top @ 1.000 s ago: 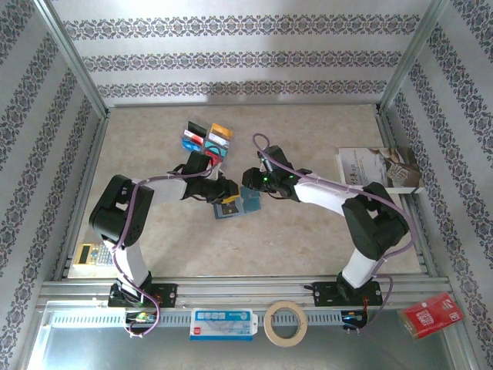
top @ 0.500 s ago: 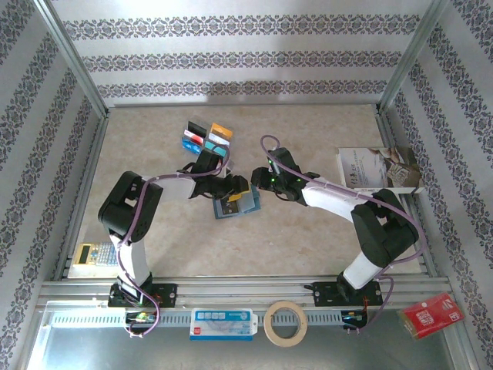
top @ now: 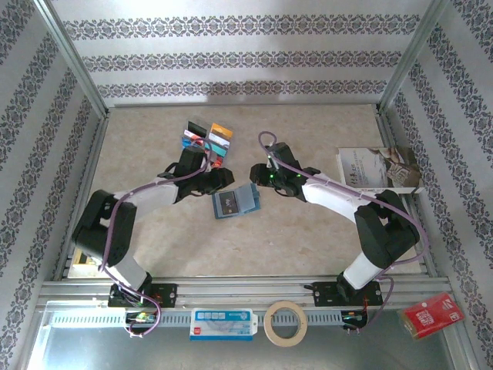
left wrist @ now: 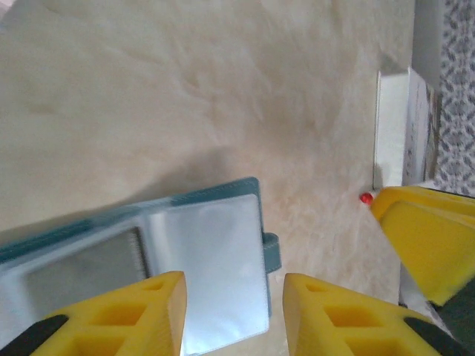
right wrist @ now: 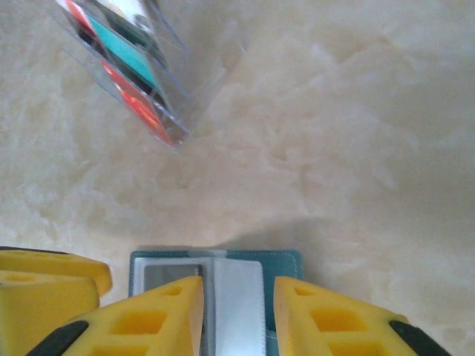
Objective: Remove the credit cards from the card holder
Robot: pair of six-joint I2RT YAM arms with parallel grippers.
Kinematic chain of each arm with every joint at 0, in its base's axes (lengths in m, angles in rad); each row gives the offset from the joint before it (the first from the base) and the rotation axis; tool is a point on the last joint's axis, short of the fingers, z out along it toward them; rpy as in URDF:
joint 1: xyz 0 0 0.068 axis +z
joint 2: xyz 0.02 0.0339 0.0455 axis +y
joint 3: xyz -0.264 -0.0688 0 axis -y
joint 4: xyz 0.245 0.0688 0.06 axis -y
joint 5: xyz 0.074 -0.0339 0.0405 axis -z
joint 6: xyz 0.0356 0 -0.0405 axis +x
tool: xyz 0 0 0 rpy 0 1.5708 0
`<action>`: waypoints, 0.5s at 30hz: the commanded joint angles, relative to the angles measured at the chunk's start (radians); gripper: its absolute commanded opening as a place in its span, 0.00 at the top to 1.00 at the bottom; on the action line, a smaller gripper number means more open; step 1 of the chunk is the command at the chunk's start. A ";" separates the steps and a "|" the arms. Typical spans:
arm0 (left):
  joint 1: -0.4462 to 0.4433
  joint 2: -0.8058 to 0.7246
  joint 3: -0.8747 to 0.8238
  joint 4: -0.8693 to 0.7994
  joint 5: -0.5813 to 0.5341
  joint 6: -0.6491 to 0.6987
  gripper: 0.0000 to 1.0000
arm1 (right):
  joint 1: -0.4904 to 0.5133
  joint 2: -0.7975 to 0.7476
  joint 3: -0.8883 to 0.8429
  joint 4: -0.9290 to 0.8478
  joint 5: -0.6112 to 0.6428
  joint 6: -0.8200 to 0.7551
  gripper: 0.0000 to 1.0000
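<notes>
I'm looking down on a pale marbled counter (top: 308,239), closed in by patterned walls on the left, back and right, with metal frame posts at the corners and a metal rail along the near edge. Both arms reach in from that rail and meet near the middle.

A white-and-brown booklet (top: 377,166) lies against the right edge, well apart from the work. On the rail sit a white-and-blue labelled unit (top: 223,324), a roll of tape (top: 286,323) and, far right, a red packet (top: 431,314).

The card holder (top: 236,203) lies open and flat at the centre of the counter, clear pockets up, with a grey rectangle behind one pocket. The left fingers (left wrist: 167,308) stand apart well above its back edge, clamped on nothing. The right fingers (right wrist: 178,315) are also apart, with the holder's far edge showing in the gap. Neither pair touches it. The two pairs are close: each wrist camera catches the other's yellow tip at the side of its view.

The credit cards (top: 206,139) lie fanned in a cluster behind the holder, towards the back left and beside the left forearm. The right wrist view shows teal and red ones with clear plastic edges.

Bare counter opens in front of the holder and across the back right.
</notes>
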 commanded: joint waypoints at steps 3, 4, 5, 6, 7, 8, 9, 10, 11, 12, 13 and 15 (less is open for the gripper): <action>0.037 -0.072 -0.086 -0.045 -0.091 0.013 0.62 | 0.077 0.063 0.124 -0.072 -0.065 -0.064 0.70; 0.036 -0.076 -0.093 -0.046 -0.090 0.006 0.63 | 0.089 0.084 0.138 -0.081 -0.080 -0.060 0.71; 0.036 -0.076 -0.101 -0.044 -0.085 0.000 0.65 | 0.101 0.108 0.154 -0.084 -0.097 -0.054 0.71; 0.037 -0.073 -0.106 -0.042 -0.075 -0.007 0.67 | 0.111 0.130 0.168 -0.084 -0.110 -0.046 0.72; 0.037 -0.067 -0.108 -0.035 -0.065 -0.010 0.69 | 0.119 0.150 0.176 -0.080 -0.119 -0.040 0.72; 0.036 -0.060 -0.112 -0.030 -0.058 -0.010 0.70 | 0.125 0.167 0.182 -0.077 -0.123 -0.035 0.73; 0.037 -0.054 -0.115 -0.028 -0.056 -0.011 0.71 | 0.127 0.187 0.190 -0.078 -0.129 -0.027 0.73; 0.036 -0.045 -0.115 -0.030 -0.059 -0.010 0.72 | 0.129 0.207 0.202 -0.087 -0.135 -0.016 0.73; 0.037 -0.041 -0.114 -0.031 -0.059 -0.009 0.73 | 0.129 0.225 0.214 -0.101 -0.138 -0.011 0.73; 0.036 -0.034 -0.111 -0.035 -0.058 -0.007 0.73 | 0.130 0.243 0.228 -0.118 -0.137 -0.008 0.74; 0.036 -0.028 -0.111 -0.035 -0.054 -0.008 0.74 | 0.129 0.260 0.238 -0.138 -0.132 0.000 0.74; 0.036 -0.016 -0.111 -0.015 -0.030 -0.019 0.74 | 0.130 0.282 0.253 -0.174 -0.106 0.005 0.74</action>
